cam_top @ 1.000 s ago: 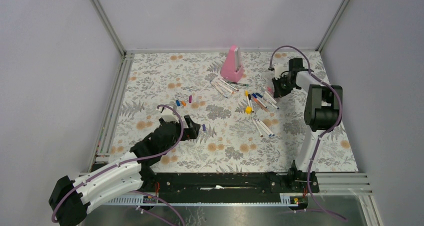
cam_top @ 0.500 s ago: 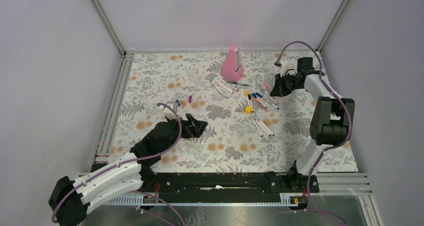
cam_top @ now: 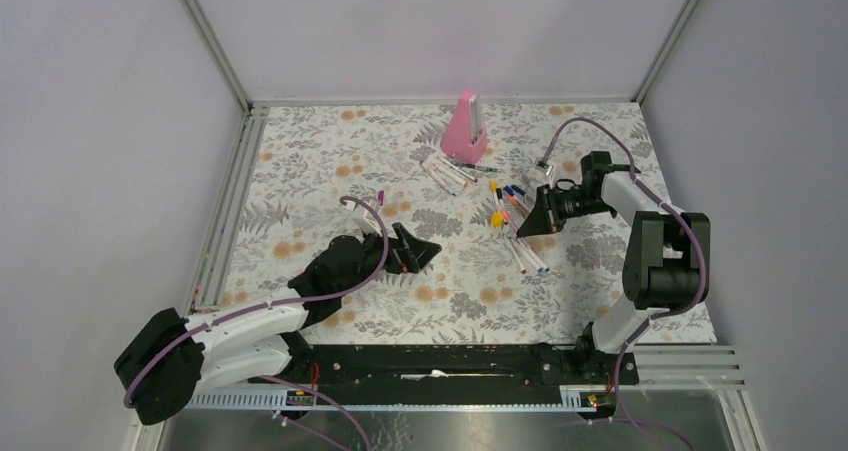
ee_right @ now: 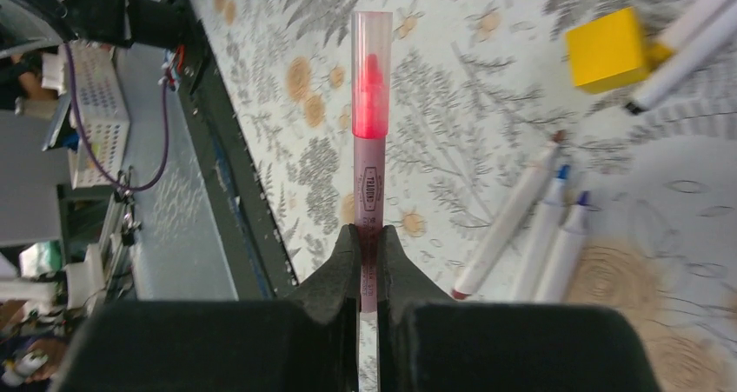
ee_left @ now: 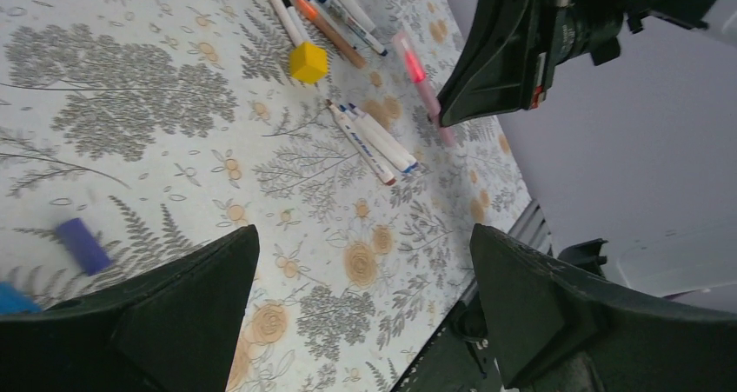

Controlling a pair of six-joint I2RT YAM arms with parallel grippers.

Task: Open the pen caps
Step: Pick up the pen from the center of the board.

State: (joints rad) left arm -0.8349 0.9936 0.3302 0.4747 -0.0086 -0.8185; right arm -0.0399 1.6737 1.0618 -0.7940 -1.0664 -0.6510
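The right gripper [ee_right: 368, 237] pinches a pink pen [ee_right: 368, 192], cap [ee_right: 372, 40] on; left gripper's [ee_left: 363, 235] 2 fingers [ee_left: 174, 322] gape wide.

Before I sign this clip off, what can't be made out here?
- Pink pen: right wrist view, back end hidden between the fingers of the shut right gripper.
- Blue cap: left wrist view, cut off by the frame edge beside the open left gripper.
- Loose pens: top view, print too small.
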